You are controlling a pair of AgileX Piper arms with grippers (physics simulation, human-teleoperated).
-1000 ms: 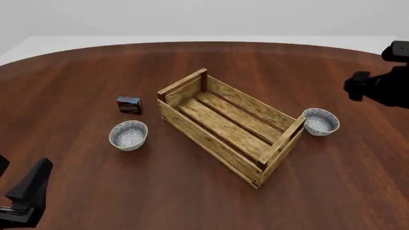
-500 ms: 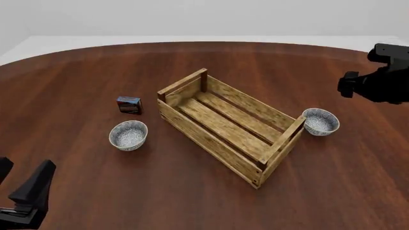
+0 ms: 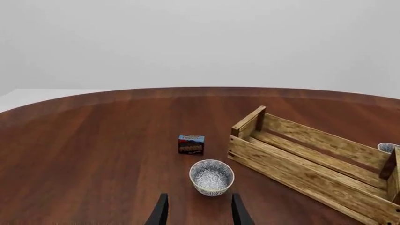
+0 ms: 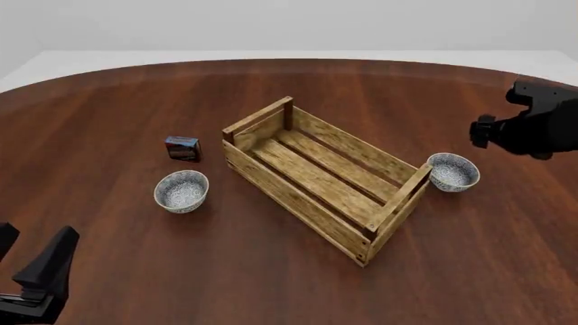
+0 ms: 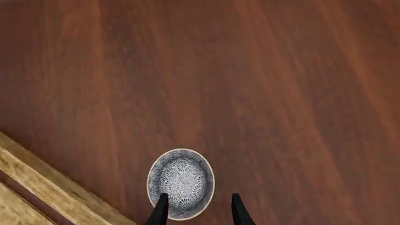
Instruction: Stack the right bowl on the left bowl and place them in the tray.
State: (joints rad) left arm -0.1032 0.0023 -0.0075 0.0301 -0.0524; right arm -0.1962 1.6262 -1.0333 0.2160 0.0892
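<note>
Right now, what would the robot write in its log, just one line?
right gripper: open, above right patterned bowl | left gripper: open, idle | left patterned bowl: untouched | wooden slatted tray: empty

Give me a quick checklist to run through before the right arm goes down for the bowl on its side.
1. Right hand open: ok, its fingers stand apart with nothing between them.
2. Right hand lined up over the right bowl: not ok yet; in the wrist view one finger lies over the bowl's rim, the other off to its side.
3. Right bowl upright and empty: ok.
4. Room beside the tray: cannot tell; the bowl sits very close to its end rail.
5. Left bowl upright, free to receive: ok.
6. Left hand out of the way: ok, open, short of the left bowl.
</note>
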